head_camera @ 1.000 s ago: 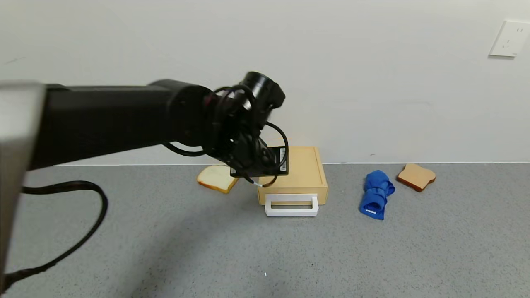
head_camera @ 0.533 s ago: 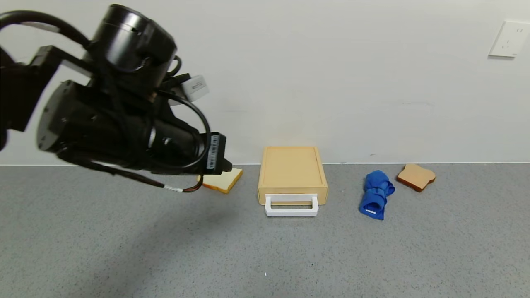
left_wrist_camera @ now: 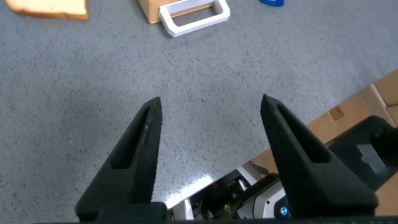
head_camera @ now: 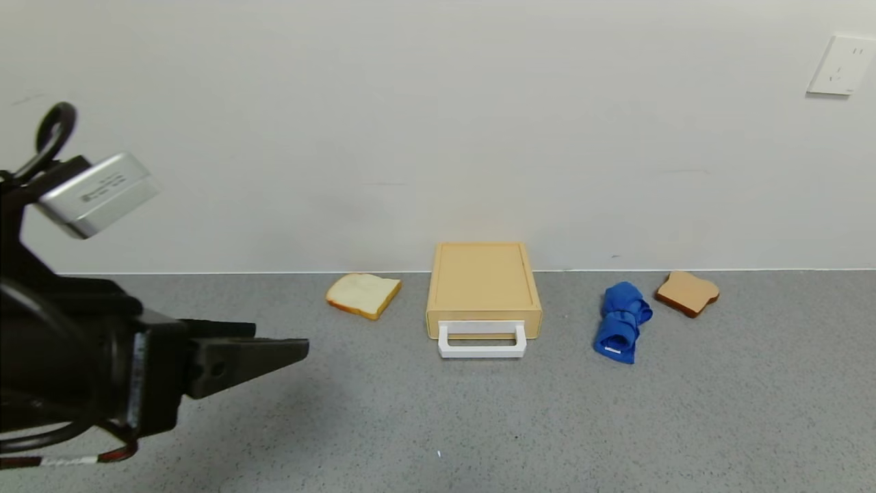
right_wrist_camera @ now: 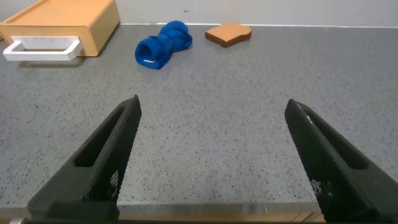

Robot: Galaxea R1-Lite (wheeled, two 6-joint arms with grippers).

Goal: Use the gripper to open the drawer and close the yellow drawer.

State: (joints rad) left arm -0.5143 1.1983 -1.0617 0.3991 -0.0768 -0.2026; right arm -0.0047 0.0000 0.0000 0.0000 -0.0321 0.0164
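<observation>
The pale yellow-tan drawer box [head_camera: 483,284] stands against the back wall, pushed in, its white loop handle [head_camera: 482,340] facing me. It also shows in the left wrist view [left_wrist_camera: 149,7] and the right wrist view [right_wrist_camera: 65,23]. My left gripper [head_camera: 301,349] is open and empty at the near left, well short and left of the drawer; in its wrist view [left_wrist_camera: 208,106] the fingers stand wide apart over bare counter. My right gripper [right_wrist_camera: 214,109] is open and empty low near the counter's front edge, out of the head view.
A white bread slice [head_camera: 363,294] lies left of the drawer. A rolled blue cloth [head_camera: 621,320] and a brown bread slice [head_camera: 688,292] lie to its right. A wall socket [head_camera: 840,65] is at the top right. The grey counter [head_camera: 479,424] ends at the wall.
My left arm has swung back from over the drawer to the near left, uncovering the drawer and the white bread slice. The drawer has not moved.
</observation>
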